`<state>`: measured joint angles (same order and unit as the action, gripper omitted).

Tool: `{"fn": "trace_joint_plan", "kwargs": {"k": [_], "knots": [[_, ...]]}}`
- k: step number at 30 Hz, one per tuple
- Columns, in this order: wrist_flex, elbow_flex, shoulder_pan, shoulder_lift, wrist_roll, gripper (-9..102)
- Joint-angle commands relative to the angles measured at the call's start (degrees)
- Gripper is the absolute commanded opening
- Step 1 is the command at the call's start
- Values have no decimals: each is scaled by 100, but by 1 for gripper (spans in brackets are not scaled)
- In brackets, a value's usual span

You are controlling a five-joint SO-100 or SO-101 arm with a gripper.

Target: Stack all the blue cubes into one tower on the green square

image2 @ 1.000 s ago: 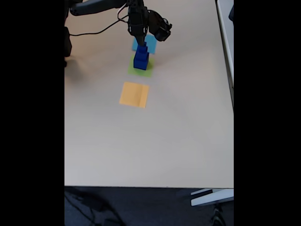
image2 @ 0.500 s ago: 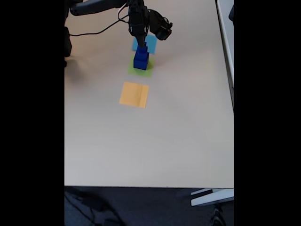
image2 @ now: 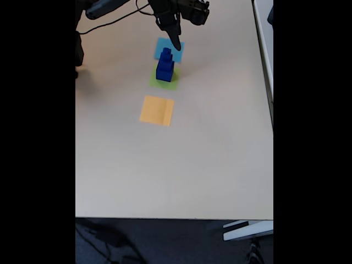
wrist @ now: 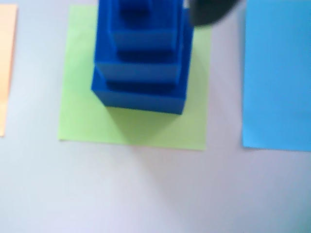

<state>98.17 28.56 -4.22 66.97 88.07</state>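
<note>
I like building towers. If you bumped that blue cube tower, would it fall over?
Probably not easily. The blue cube tower steps from a wide bottom cube to smaller ones on top. The small top cubes would likely slide off first. It sits flat on the green square.

Office-like room: pale desk (image2: 176,165), dark carpet (image2: 165,242), cable (image2: 110,25).

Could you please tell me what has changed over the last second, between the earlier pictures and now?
In the fixed view the gripper has lifted off the top of the tower of blue cubes and drawn back up the picture, over the light-blue patch; earlier it was down at the top cube. The tower stands on its own on the green square. Tower, green square and orange patch have not moved.
</note>
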Motion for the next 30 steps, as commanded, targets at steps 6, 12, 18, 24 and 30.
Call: {"fn": "trace_joint_plan", "kwargs": {"k": [6,12,18,24,30], "knots": [[114,879,-18,2145,-896,1],[9,2628,-519,4113,-2479,0],[-677,4562,-448,6012,-3841,0],[-1160,6407,-334,7515,-4474,0],[-1749,8147,-483,8692,-5019,0]]}}
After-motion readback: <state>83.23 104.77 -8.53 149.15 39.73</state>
